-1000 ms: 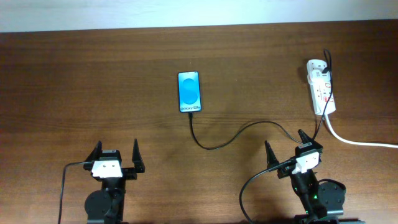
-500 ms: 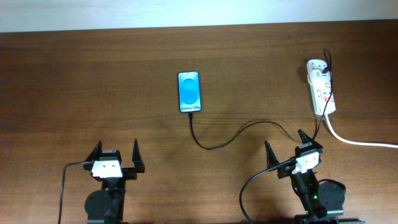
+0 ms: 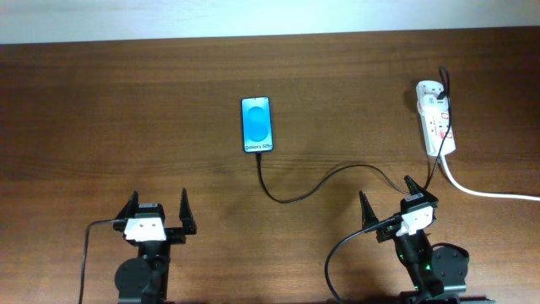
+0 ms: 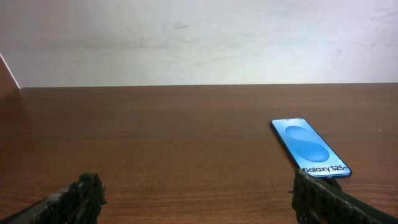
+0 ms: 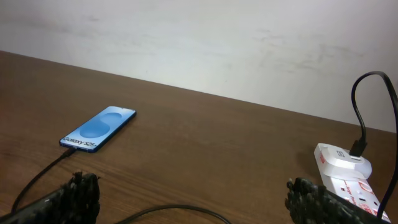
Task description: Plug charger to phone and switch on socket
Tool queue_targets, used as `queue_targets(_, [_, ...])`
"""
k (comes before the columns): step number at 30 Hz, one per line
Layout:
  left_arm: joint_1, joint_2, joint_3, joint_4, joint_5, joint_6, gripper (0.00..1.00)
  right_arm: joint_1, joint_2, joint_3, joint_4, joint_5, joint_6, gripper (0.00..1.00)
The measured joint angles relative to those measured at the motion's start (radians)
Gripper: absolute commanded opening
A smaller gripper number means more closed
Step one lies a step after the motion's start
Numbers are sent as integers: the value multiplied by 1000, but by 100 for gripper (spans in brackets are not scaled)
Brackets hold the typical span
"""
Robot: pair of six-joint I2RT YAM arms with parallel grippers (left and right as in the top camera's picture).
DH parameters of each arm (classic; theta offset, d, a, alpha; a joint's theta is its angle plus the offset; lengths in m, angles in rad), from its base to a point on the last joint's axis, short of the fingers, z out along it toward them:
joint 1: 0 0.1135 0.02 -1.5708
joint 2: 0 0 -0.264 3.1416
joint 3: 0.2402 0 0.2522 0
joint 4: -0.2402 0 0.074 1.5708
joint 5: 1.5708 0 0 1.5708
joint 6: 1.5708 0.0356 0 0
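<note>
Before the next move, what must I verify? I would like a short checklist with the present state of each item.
1. Left gripper open and empty: ok.
2. Right gripper open and empty: ok.
3. Phone lying flat, screen up: ok.
4. Charger tip fully seated at the phone's "Galaxy" end: cannot tell.
5. Charger's other end plugged in at the socket: ok.
6. Socket switched on: cannot tell.

A dark brown worktop [image 3: 101, 110] with fine wood grain running along its length fills the overhead view. Its far edge meets a plain off-white wall [image 4: 199, 37], matt and marked with faint grey scuffs. The light is soft and even, leaving a dull sheen on the wood and only weak shadows.
</note>
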Motion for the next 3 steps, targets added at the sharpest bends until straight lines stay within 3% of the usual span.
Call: queue_targets(3, [0, 0, 0, 0, 0, 0, 99, 0, 0, 0, 0, 0, 0, 98])
